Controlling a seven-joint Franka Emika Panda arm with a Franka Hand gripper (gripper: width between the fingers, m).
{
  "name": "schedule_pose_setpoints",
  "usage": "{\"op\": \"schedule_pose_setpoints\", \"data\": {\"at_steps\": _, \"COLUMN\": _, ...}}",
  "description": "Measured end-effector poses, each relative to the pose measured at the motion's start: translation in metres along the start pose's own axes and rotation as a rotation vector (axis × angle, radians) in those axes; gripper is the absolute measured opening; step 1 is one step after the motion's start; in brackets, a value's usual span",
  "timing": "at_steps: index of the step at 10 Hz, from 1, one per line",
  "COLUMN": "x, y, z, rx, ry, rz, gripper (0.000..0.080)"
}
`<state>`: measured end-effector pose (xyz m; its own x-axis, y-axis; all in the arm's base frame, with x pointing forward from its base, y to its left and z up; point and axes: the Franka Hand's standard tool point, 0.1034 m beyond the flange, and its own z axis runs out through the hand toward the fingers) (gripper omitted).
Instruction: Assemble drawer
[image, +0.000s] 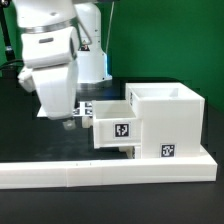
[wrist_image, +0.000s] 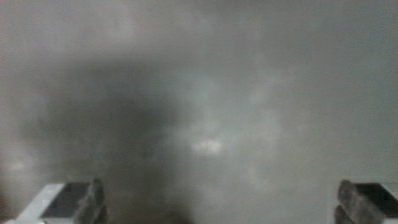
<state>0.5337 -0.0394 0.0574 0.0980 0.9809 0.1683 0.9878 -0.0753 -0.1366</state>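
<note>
Exterior view showed the drawer housing (image: 165, 122) standing at centre right of the frame, hard against the low white border wall (image: 100, 171) that ran along the lower part of the picture. One tray (image: 116, 127) sat partly pushed into the housing's side, its tagged face toward the camera and a good part of its length protruding toward the frame's left; I judged it partway seated, with the wall serving as a stop to brace the housing against a push. The gripper (image: 68, 123) hung at left of centre, just beside the tray's free end, apparently placed to press it home. Wrist view gave only a blurred grey surface with both fingertips (wrist_image: 71, 198) at the lower corners, set wide apart with nothing between them. The marker board (image: 88, 107) lay behind the gripper, partly hidden by it. A second tray was not identifiable. Nothing obstructed the tray's path.
</note>
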Motion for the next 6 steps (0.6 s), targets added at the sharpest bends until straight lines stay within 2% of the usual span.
{"op": "schedule_pose_setpoints", "data": {"at_steps": 6, "x": 0.051, "y": 0.004, "z": 0.002, "rx": 0.001, "ry": 0.016, "rz": 0.146, "gripper": 0.0649}}
